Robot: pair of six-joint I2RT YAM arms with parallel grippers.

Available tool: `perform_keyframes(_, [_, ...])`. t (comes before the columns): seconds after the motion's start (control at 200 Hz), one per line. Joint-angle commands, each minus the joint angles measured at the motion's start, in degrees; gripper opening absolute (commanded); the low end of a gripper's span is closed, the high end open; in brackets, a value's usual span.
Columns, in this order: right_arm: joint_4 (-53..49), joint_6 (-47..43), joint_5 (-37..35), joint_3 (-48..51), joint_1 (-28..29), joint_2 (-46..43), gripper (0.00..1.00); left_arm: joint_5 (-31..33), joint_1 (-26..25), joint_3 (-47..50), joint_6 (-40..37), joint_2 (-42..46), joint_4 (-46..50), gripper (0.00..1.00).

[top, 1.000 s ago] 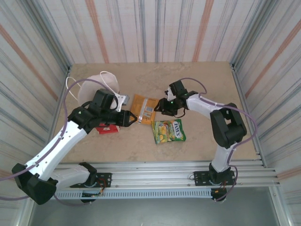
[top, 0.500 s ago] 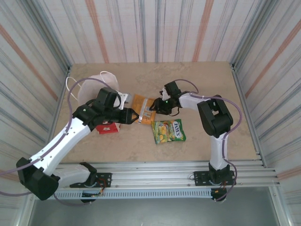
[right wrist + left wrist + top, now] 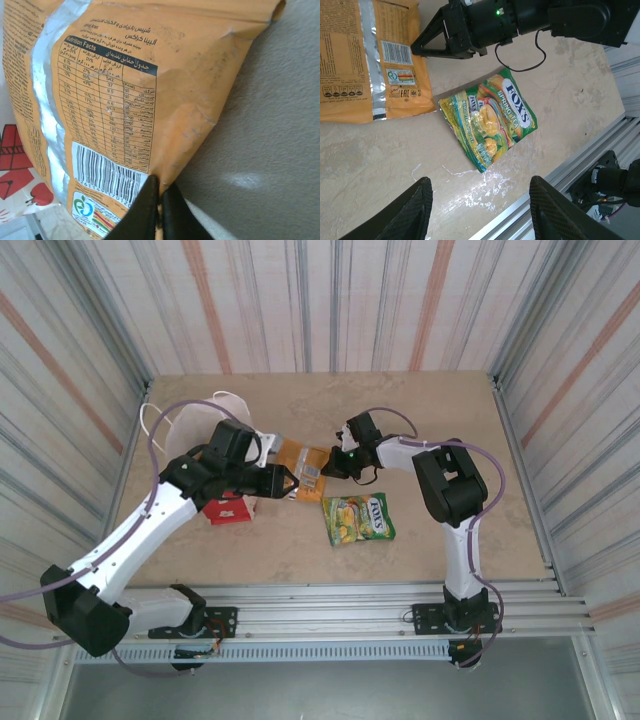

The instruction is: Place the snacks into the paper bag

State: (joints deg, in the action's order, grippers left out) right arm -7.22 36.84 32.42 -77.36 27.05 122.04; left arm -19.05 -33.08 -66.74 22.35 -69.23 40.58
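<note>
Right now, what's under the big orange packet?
The orange packet lies on the beige table, which shows around its edges. The right tool pinches one edge. Anything flat directly beneath it is covered, so I cannot tell.

White links (image 3: 130,540), black joints (image 3: 455,485), looping lilac cables (image 3: 160,420); right hand (image 3: 326,469) black with a green light (image 3: 496,12)

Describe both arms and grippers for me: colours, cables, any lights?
Both arms look alike: the left arm and right arm have white links with chunky black joint housings, and a thin lilac cable loops loosely along each. The left gripper and right gripper are black with tapered wedge-shaped fingers. A small green light glows on the right wrist.
</note>
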Motion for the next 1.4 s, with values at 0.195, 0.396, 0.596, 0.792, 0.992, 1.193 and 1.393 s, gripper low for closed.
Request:
perform_keyframes(0.195, [-1.77,-5.67,-1.52,1.16,0.55,-8.6,0.0,0.92,-0.31,-3.75,-0.98,0.68,1.96,0.55])
perform_keyframes(0.396, [-6.56,-12.15,-3.01,-0.12,0.55,-15.41,0.0,2.74,-0.19,-5.74,-2.79,1.67,1.54,0.56])
perform_keyframes(0.596, [-13.03,-18.64,-3.32,-3.3,0.29,-21.22,0.0,3.3,-0.18,-7.16,-7.07,1.64,0.44,0.59])
perform_keyframes(0.792, [-21.03,-24.8,-4.09,-7.35,0.06,-25.71,0.0,3.05,-0.32,-7.75,-10.91,2.19,-2.1,0.6])
perform_keyframes(0.992, [-27.79,-18.4,-7.05,-11.31,-0.46,-28.24,0.0,8.18,-4.53,-6.99,-19.89,1.26,-3.58,0.64])
perform_keyframes(1.193, [-31.08,-8.23,-5.89,-12.75,-0.33,-29.31,0.0,18.02,-9.63,-8.87,-24.75,-2.36,-4.18,0.71])
perform_keyframes(1.393, [-30.16,-1.95,-5.33,-11.58,0.97,-31.58,0.0,21.4,-10.86,-9.24,-27.02,-6.52,-7.57,0.73])
